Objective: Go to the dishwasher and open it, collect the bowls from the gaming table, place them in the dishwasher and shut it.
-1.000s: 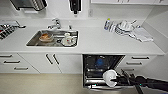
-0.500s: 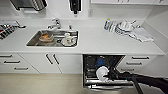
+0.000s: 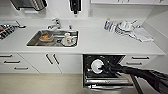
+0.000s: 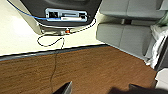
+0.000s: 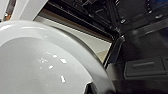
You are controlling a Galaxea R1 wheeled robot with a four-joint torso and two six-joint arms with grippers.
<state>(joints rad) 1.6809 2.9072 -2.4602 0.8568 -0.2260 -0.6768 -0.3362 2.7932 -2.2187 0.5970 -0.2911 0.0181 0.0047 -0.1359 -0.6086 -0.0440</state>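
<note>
A long white countertop (image 3: pixel 100 41) runs across the kitchen under a white wall, with white drawers below and beige flooring at six o'clock. The recessed steel sink (image 3: pixel 53 38) at ten o'clock holds an orange-filled dish and a pale cup. A heap of white crockery and cloth (image 3: pixel 130 28) sits at two o'clock. The open dark-racked dishwasher (image 3: pixel 105 71) lies at five o'clock. The right gripper (image 3: pixel 106 67) reaches in from four o'clock, clamping the round pale bowl (image 3: pixel 97 65) over the rack. The left gripper (image 4: pixel 100 88) hangs over brown wood-grain floor; its spread cannot be told.
</note>
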